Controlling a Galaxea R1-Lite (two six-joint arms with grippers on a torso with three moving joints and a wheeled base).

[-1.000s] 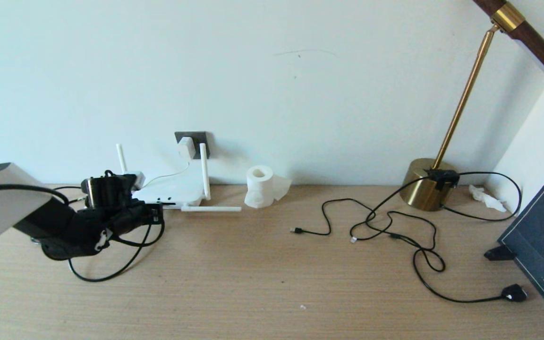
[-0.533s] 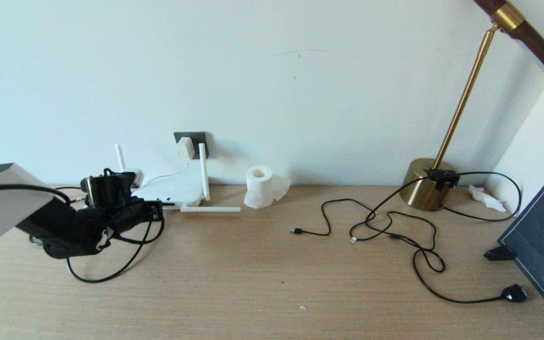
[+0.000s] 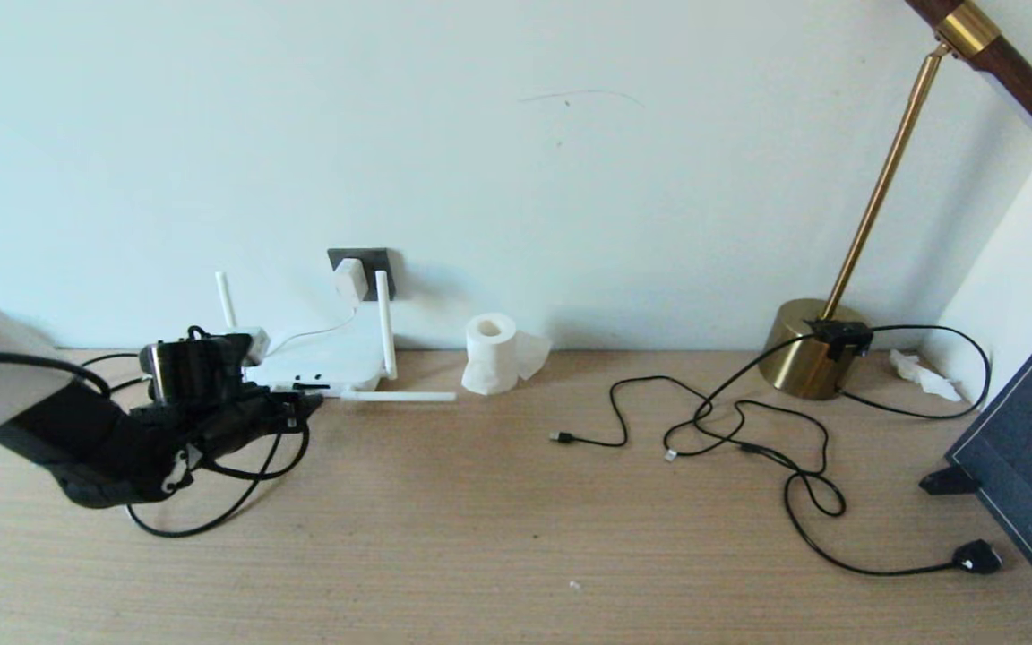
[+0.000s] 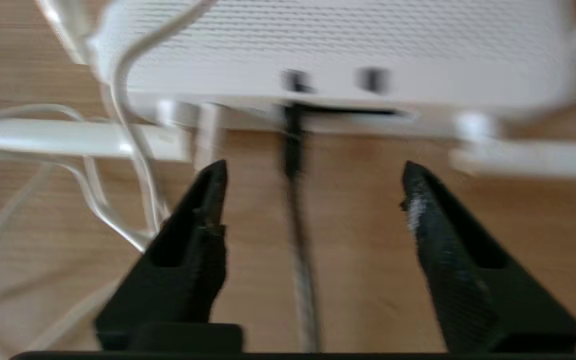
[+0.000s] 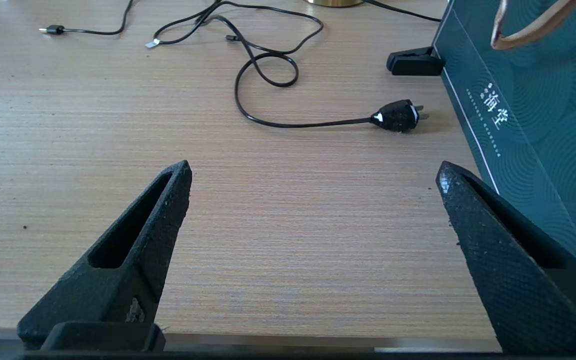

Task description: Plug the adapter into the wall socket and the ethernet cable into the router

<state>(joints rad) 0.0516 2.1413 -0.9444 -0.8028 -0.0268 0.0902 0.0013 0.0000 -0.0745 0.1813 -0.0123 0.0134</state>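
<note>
The white router (image 3: 319, 360) lies at the wall on the left, seen close up (image 4: 328, 50) in the left wrist view. The black ethernet cable (image 4: 293, 150) runs between my fingers into a dark port on the router's front edge, and its slack loops on the table (image 3: 189, 535). My left gripper (image 3: 301, 408) (image 4: 313, 170) is open just in front of the router, touching nothing. The white adapter (image 3: 350, 279) sits in the dark grey wall socket (image 3: 373, 260). My right gripper (image 5: 313, 167) hangs open over bare table at the right and is out of the head view.
A tissue roll (image 3: 491, 354) stands right of the router. A brass lamp base (image 3: 807, 358), loose black cables (image 3: 749, 430) and a black plug (image 5: 398, 115) lie at the right. A dark teal bag (image 5: 528, 100) stands at the right edge.
My left arm has moved a little and is still just in front of the router. The cable stays at the router's port.
</note>
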